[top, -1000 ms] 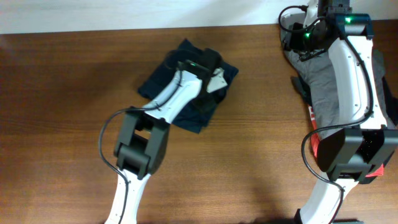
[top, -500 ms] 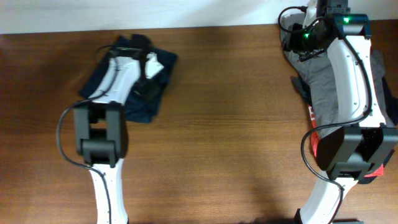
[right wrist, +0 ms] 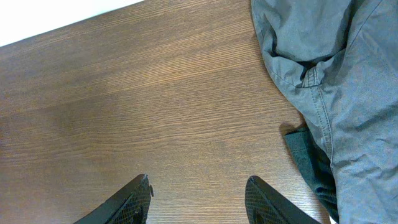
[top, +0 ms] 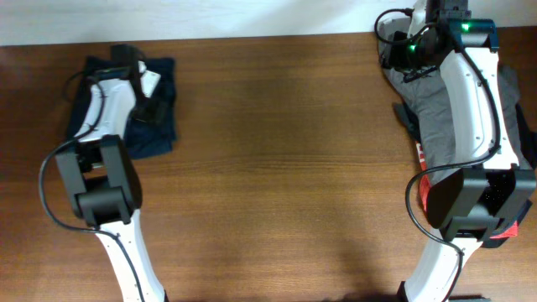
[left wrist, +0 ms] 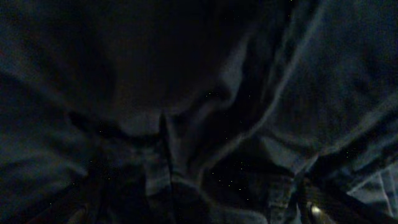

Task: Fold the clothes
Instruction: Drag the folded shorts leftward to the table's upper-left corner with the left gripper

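Note:
The dark navy shorts (top: 162, 137) lie bunched at the far left of the wooden table (top: 277, 159), near the back edge. My left gripper (top: 149, 96) is down on top of them, and its arm hides much of the cloth. In the left wrist view, dark creased shorts fabric (left wrist: 199, 93) fills the frame and the fingers do not show clearly. The shorts have travelled with the gripper, which is open and dragging them along the table. My right gripper (right wrist: 198, 180) is open and empty above bare wood at the back right (top: 417, 46).
A grey garment (top: 436, 109) lies at the right edge under the right arm and also shows in the right wrist view (right wrist: 329, 74). A dark green cloth (right wrist: 308, 158) peeks from under it. A red-and-black item (top: 424, 193) sits by the right arm's base.
My left gripper has swept from the table's middle to the far left, and the navy shorts have moved with it. The right arm has not moved.

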